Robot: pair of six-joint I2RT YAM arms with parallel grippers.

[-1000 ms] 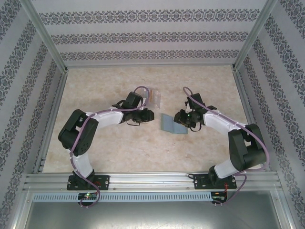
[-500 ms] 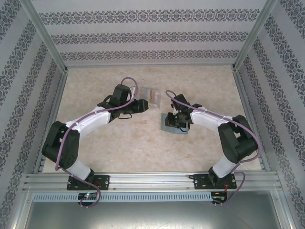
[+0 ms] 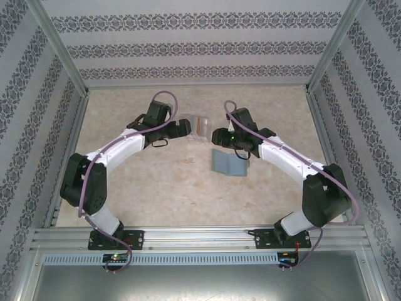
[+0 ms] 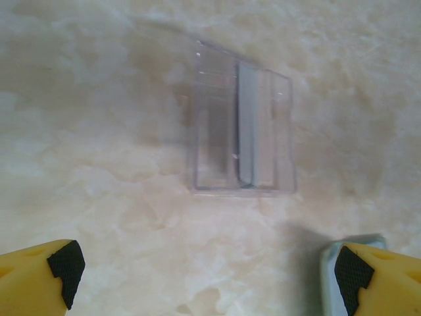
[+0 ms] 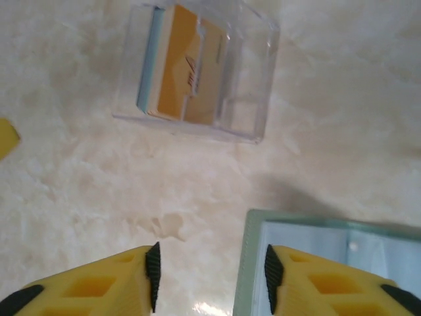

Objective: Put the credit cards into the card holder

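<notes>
My left gripper (image 4: 209,276): jaws spread wide, empty.
My right gripper (image 5: 210,273): jaws parted, gripping nothing.
Credit cards (image 5: 176,69): sat inside the clear stand (image 5: 253,62).
Card holder (image 5: 329,263): lay flat just beside my right gripper.

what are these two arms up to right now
Two robot arms are set to move cards into a wallet. The left gripper and the right gripper are both open and empty, and face the clear stand from either side. The credit cards, an orange one and a pale one, stand in it. The green card holder lies flat on the table by the right gripper.
</notes>
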